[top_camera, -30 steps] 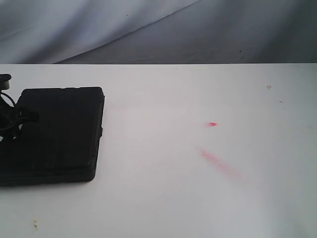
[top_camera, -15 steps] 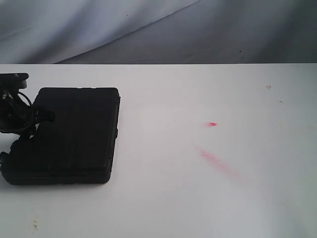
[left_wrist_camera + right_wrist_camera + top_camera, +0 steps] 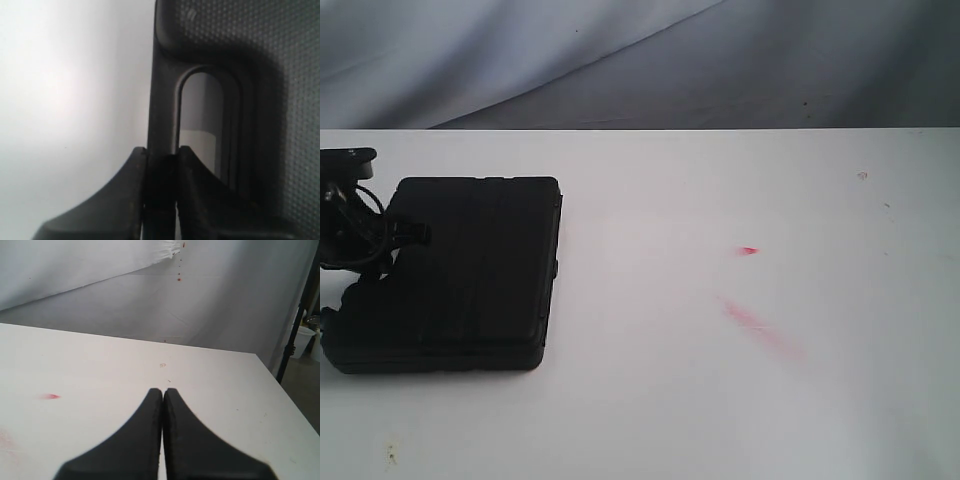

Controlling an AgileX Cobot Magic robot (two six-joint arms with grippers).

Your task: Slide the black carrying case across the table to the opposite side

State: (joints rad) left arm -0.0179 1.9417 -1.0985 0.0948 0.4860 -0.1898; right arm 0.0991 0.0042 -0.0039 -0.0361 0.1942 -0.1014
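A flat black carrying case [image 3: 460, 275] lies on the left part of the white table [image 3: 720, 400]. My left gripper [image 3: 365, 262] sits at the case's left edge. In the left wrist view the left gripper [image 3: 162, 152] is shut on the case's handle bar [image 3: 162, 100], with the textured case body [image 3: 280, 100] beside it. My right gripper [image 3: 163, 391] is shut on nothing, above bare table; it does not show in the exterior view.
Red smears [image 3: 760, 328] and a small red mark [image 3: 748, 250] stain the tabletop right of the case. A grey cloth backdrop [image 3: 640, 60] hangs behind the far edge. The table's right edge [image 3: 280, 390] and a white bucket [image 3: 303, 340] show in the right wrist view.
The case and my left gripper slid rightward about a second ago, then stayed still over the last half second. The grip on the handle is unchanged.
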